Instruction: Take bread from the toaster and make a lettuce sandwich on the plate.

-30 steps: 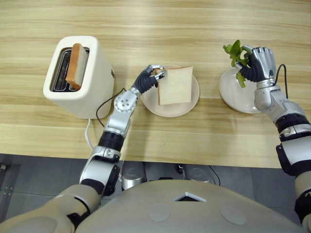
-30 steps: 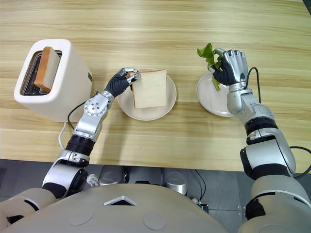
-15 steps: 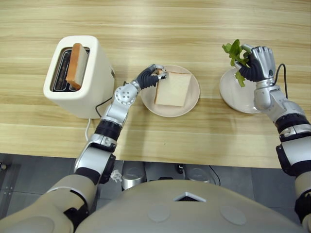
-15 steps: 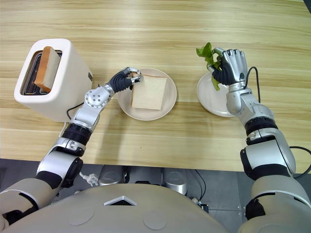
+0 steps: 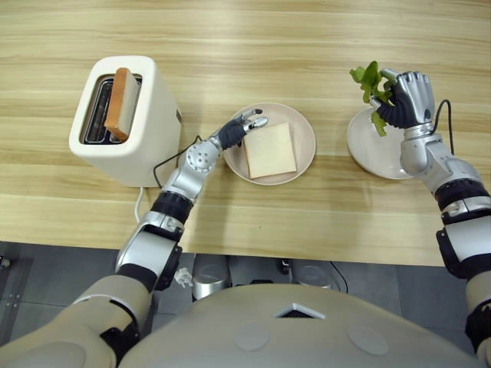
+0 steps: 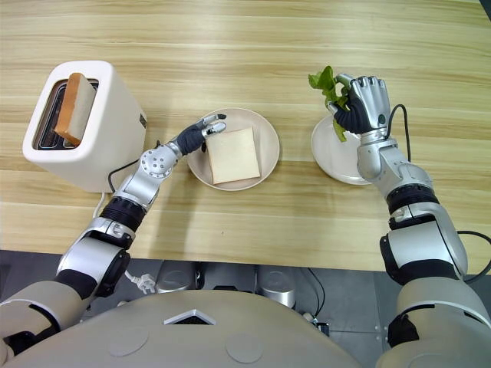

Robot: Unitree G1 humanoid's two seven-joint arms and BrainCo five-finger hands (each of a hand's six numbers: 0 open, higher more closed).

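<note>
A slice of white bread point(image 5: 270, 150) lies flat on the beige plate point(image 5: 305, 126) at the table's middle. My left hand point(image 5: 239, 129) rests at the plate's left rim, fingers stretched out and open, just off the slice. The cream toaster point(image 5: 146, 115) stands to the left with one browned slice point(image 5: 121, 102) sticking up from a slot. My right hand point(image 5: 404, 100) is shut on a green lettuce leaf point(image 5: 367, 81), held above the white plate point(image 5: 367, 147) on the right.
My left hand's black cable point(image 5: 165, 170) loops on the table between the toaster and my left forearm. The wooden table's front edge point(image 5: 307, 257) runs below both plates. Open tabletop stretches behind the plates.
My left hand lowered the bread from tilted to flat on the plate, then let go and opened its fingers. The right hand with the lettuce has barely moved.
</note>
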